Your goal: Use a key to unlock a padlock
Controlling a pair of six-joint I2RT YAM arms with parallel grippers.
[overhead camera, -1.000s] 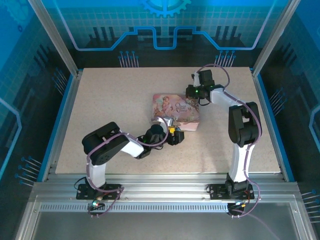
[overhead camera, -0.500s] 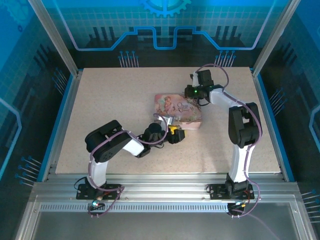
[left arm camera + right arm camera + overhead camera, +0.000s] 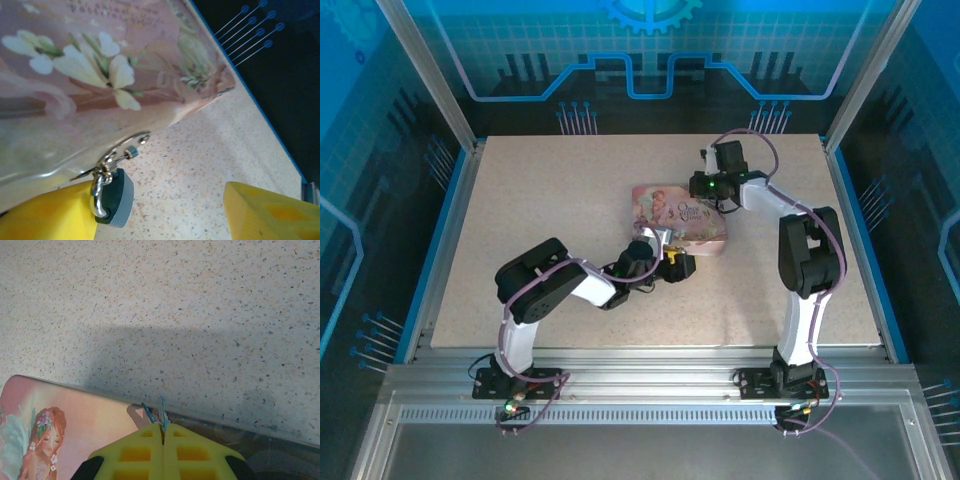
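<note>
Padlock, position: the padlock (image 3: 116, 199) is hung from the small metal hasp (image 3: 125, 144) on the near edge of the pink box (image 3: 75, 75), clear of the table (image 3: 200, 165).
Padlock, build: a dark grey body is seen under a silvery shackle (image 3: 97, 199). It is very small beside the box.
Padlock, handling: it is judged to be light, rigid and smooth. It can swing freely on the hasp, so it is likely to turn away under a sideways push.
Padlock, hold point: the flat sides of the body are judged the best place to pinch. The shackle and the body's lower end should be left free. The keyhole's position cannot be made out.
Left gripper (image 3: 155, 202): the jaws are parted wide and nothing is gripped. The padlock lies between the jaws, touching or just beside one yellow finger (image 3: 45, 217) and well apart from the other.
Right gripper (image 3: 162, 429): the jaws are pressed together over the far edge of the box. A thin bluish sliver (image 3: 156, 415) protrudes from the tips. Whether it is the key cannot be told.
Pink box, handling: it is judged light enough to slide if the lock is tugged.
</note>
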